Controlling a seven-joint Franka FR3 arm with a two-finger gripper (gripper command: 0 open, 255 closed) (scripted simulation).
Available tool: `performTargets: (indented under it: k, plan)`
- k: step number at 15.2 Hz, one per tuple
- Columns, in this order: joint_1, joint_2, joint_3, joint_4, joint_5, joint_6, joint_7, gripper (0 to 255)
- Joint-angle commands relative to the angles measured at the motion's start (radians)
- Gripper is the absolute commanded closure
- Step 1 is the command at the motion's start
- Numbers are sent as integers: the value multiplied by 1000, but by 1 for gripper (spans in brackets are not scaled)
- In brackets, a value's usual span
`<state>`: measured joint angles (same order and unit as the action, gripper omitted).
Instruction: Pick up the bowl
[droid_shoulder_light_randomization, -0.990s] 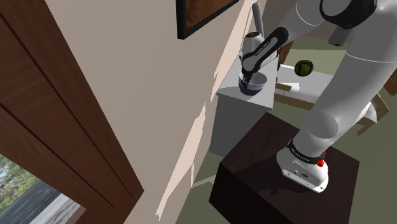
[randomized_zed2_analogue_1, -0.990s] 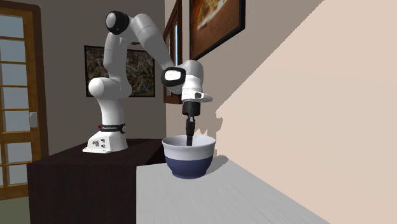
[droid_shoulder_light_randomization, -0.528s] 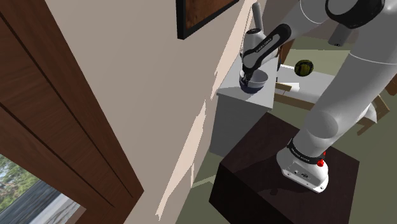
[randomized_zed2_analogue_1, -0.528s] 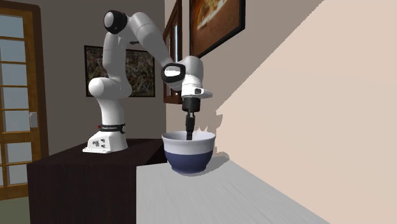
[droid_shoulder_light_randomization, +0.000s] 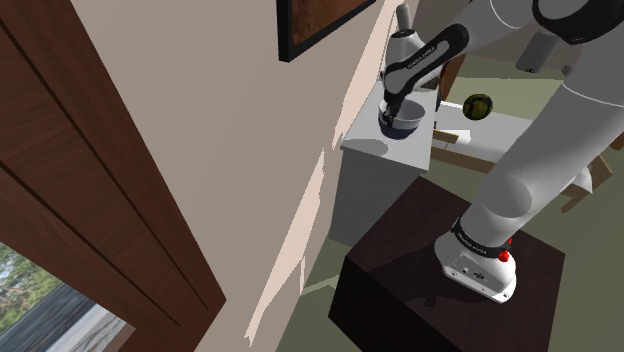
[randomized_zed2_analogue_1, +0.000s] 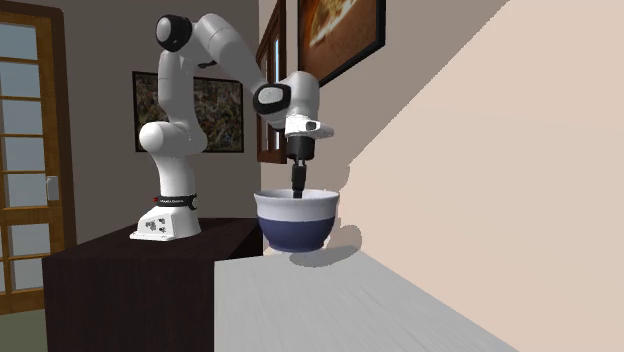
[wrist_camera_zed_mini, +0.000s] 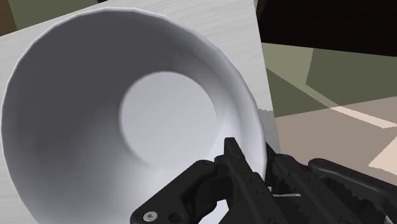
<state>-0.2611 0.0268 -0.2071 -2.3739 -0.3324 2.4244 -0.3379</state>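
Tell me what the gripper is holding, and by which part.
The bowl, white above and dark blue below, pinched at its rim by the gripper, one finger inside the wall, one outside.

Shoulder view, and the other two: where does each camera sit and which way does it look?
Shoulder view: high beside the dark box stand, looking down along the beige wall at the grey table; shows the white arm.
Second exterior view: across the table, facing the whole arm and the white, navy-bottomed bowl.
Wrist view: on the hand, looking into the bowl; shows the black gripper clasping its rim.
Shared: all three show bowl and gripper.
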Motion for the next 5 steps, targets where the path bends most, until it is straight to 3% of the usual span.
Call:
performTargets:
  k: [1, 5]
  plan:
    - [1, -19, 1, 7, 3, -25, -6, 255]
    - [2, -39, 2, 16, 7, -54, -13, 255]
